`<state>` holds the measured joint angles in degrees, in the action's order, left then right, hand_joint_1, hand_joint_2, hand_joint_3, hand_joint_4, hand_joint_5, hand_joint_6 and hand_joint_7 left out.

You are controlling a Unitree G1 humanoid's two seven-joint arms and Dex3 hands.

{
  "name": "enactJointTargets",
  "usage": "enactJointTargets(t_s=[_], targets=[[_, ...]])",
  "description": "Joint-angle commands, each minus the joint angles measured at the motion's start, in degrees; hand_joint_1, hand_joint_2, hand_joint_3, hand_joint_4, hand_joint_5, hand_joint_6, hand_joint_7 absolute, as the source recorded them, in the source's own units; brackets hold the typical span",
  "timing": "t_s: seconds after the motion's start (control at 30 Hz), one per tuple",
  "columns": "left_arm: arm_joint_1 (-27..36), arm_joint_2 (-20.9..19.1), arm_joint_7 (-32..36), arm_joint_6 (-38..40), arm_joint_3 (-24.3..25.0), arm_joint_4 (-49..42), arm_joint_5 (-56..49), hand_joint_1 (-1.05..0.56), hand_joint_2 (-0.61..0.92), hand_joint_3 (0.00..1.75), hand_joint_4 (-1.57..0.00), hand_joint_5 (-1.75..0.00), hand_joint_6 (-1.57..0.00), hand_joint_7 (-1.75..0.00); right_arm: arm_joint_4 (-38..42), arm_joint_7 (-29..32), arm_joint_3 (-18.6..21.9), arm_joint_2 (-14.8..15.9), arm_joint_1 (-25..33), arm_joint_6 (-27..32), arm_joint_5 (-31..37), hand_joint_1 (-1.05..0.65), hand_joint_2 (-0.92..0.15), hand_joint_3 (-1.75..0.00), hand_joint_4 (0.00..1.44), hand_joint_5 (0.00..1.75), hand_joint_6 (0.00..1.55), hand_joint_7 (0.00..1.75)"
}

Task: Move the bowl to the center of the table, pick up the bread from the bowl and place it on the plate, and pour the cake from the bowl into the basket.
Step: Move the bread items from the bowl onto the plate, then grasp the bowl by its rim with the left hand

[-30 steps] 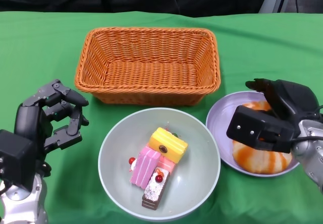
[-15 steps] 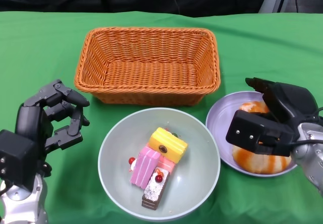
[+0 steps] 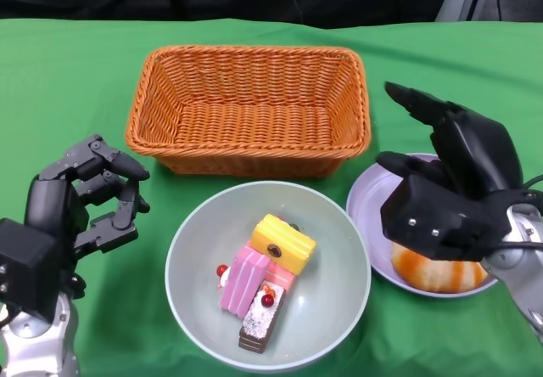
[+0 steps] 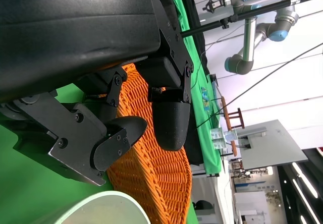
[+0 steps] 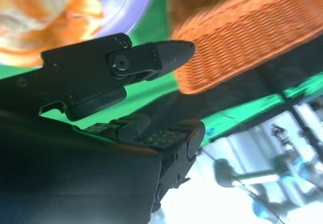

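Cake [image 3: 265, 285] in bowl [image 3: 191, 250], bread [image 3: 437, 271] on plate [image 3: 365, 194]

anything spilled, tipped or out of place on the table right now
Nothing stands out. The bowl sits upright with the cake pieces piled inside, the bread lies on the plate, and the basket stands level and empty. No crumbs or spills show on the cloth. Neither hand holds anything.

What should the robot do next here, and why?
Probably draw the right hand clear of the plate: the bread already lies there, released. The cakes remain in the bowl, and the basket holds nothing, so pouring comes next.
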<state>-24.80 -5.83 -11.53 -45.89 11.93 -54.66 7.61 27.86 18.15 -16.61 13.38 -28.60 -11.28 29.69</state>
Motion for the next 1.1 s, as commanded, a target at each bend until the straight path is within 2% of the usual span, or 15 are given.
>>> enactJointTargets(t_s=[0.03, 0.17, 0.33, 0.6, 0.63, 0.67, 0.7, 0.73, 0.8, 0.83, 0.93, 1.0, 1.1], targets=[[-0.85, -0.96, -0.47, -0.19, 0.55, -0.37, 0.66, -0.01, 0.57, 1.1, -0.79, -1.57, -0.8, -1.35, -7.94, -2.84, 1.72, 0.14, 3.79, 1.32, -1.6, -0.75, -0.92, -0.23, 0.46, 0.04, 0.46, 0.02], [-0.86, -0.99, 0.39, -0.79, 0.32, -0.55, -0.23, -0.02, 0.56, 1.1, -0.79, -1.57, -0.8, -1.35, -16.77, -5.74, 4.42, -0.86, 8.98, 0.01, -6.36, -0.69, -0.92, -0.18, 0.57, 0.08, 0.52, 0.03], [-1.03, -1.17, -0.11, -0.76, 0.51, -0.91, 0.1, -0.02, 0.56, 1.11, -0.78, -1.58, -0.8, -1.35, -27.79, -11.61, 9.68, -4.16, 15.72, 0.08, -18.98, -0.47, -0.92, -0.07, 0.75, 0.13, 0.68, 0.06], [-1.19, -1.99, -0.78, -1.05, 0.81, -1.84, 0.26, -0.02, 0.55, 1.12, -0.78, -1.58, -0.79, -1.35, -36.65, -15.49, 13.61, -6.91, 23.58, -2.54, -27.18, -0.26, -0.92, -0.09, 0.94, 0.22, 0.85, 0.09], [-1.11, -2.22, -0.55, -1.12, 0.72, -1.85, -0.07, -0.02, 0.55, 1.12, -0.77, -1.57, -0.79, -1.35, -37.1, -15.24, 13.86, -7.69, 24.34, -3.32, -27.71, -0.24, -0.92, -0.09, 0.97, 0.3, 0.91, 0.12], [-1.02, -2.47, -0.24, -1.3, 0.56, -1.87, -0.51, -0.02, 0.55, 1.13, -0.77, -1.57, -0.79, -1.35, -37.41, -15.02, 14.1, -8.42, 25.19, -4.35, -28.16, -0.22, -0.92, -0.1, 0.93, 0.45, 0.95, 0.14], [-0.91, -2.61, -0.1, -1.29, 0.48, -1.75, -0.71, -0.01, 0.55, 1.13, -0.77, -1.57, -0.79, -1.34, -37.72, -14.85, 14.31, -9.16, 26.07, -5.26, -28.6, -0.21, -0.92, -0.12, 0.88, 0.69, 1.0, 0.18], [-0.86, -2.67, -0.07, -1.27, 0.46, -1.66, -0.78, -0.01, 0.54, 1.14, -0.77, -1.57, -0.79, -1.34, -37.86, -14.89, 14.48, -9.63, 26.58, -5.8, -28.77, -0.2, -0.92, -0.13, 0.85, 0.82, 1.02, 0.22], [-0.76, -2.9, -0.06, -1.49, 0.53, -1.67, -0.81, -0.01, 0.54, 1.14, -0.76, -1.57, -0.79, -1.34, -36.86, -15.25, 14.84, -10.57, 27.82, -8.86, -29.63, -0.2, -0.92, -0.15, 0.83, 1.0, 1.04, 0.29], [-0.72, -3.0, -0.21, -1.44, 0.62, -1.64, -0.63, 0.0, 0.54, 1.14, -0.76, -1.56, -0.79, -1.33, -36.12, -15.5, 15.0, -10.83, 28.52, -10.58, -29.91, -0.2, -0.9, -0.19, 0.83, 1.08, 1.02, 0.4], [-0.75, -3.22, -1.14, -1.48, 0.96, -1.71, 0.25, 0.02, 0.56, 1.12, -0.77, -1.56, -0.8, -1.32, -34.16, -16.12, 15.34, -11.41, 30.4, -14.29, -30.46, -0.19, -0.82, -0.4, 0.82, 1.19, 0.9, 0.74], [-0.84, -3.56, -1.53, -1.65, 1.05, -1.85, 0.51, 0.02, 0.57, 1.11, -0.78, -1.56, -0.8, -1.32, -32.72, -16.52, 15.62, -11.91, 31.85, -15.83, -31.14, -0.17, -0.78, -0.48, 0.82, 1.23, 0.88, 0.82], [-1.11, -3.75, -2.93, -1.31, 1.47, -1.89, 1.64, 0.01, 0.56, 1.11, -0.78, -1.56, -0.81, -1.32, -29.53, -17.78, 16.29, -11.38, 33.24, -17.75, -31.17, -0.1, -0.68, -0.72, 0.78, 1.32, 0.84, 0.94]])
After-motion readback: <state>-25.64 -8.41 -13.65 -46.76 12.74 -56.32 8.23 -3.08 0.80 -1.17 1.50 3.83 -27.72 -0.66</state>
